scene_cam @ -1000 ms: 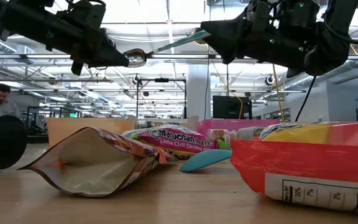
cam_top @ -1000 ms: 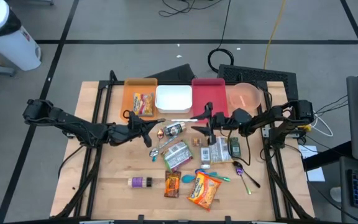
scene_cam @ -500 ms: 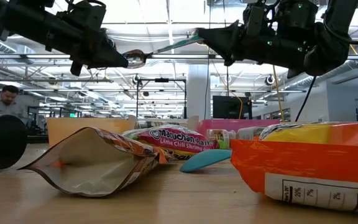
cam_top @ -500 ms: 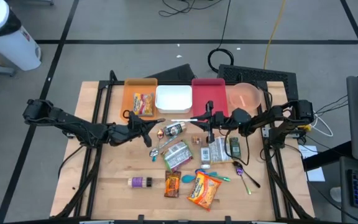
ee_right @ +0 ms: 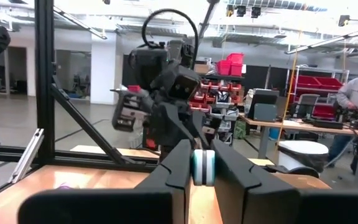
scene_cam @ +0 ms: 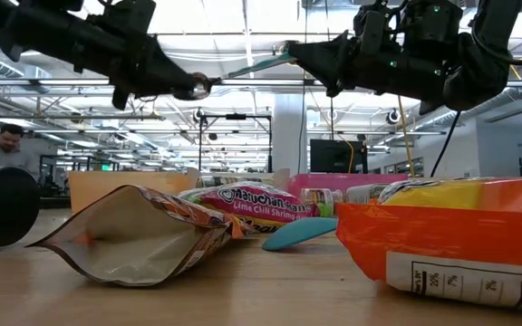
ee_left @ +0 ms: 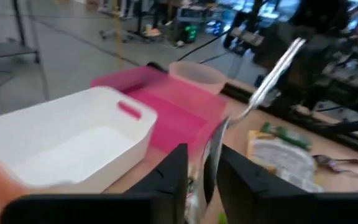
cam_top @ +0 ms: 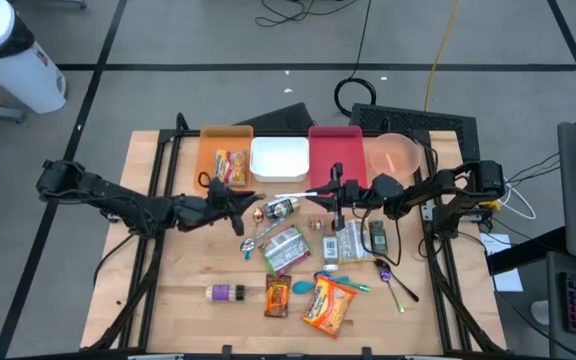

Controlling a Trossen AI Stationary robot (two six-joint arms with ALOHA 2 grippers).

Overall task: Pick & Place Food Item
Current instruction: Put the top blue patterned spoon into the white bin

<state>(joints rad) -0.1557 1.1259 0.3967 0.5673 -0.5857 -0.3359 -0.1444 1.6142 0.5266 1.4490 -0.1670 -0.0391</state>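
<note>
Two tools on one spoon [cam_top: 293,193] right now, so that's the whole story for the next move. The job says food item, but what's actually up in the air is a spoon, not food. The snack packets [cam_top: 326,305] lie on the worktop [cam_top: 183,270], in front of the white bin [cam_top: 279,158], except one in the orange tray, and nobody is touching them.

The spoon hangs above the worktop just in front of the white bin, with its long axis running side to side along the bin's front wall, nearly level and tipped up a little toward the handle in the low view. The bowl end sits at the left tool [cam_top: 255,197], off the bin's left front corner. The teal handle end sits in the right tool [cam_top: 331,190], just past the bin's right front corner.

The right tool is pinched narrow on the handle; its wrist view shows the teal tip squeezed right between the pads. For the left tool, the bowl is right at its tip, but I honestly can't tell whether it is clamping or only sitting around it.

My guess is a handoff, and it hinges on that axis: whichever arm backs off should pull straight out along the spoon's length, away from the other. Sideways would twist it in the remaining grip.
</note>
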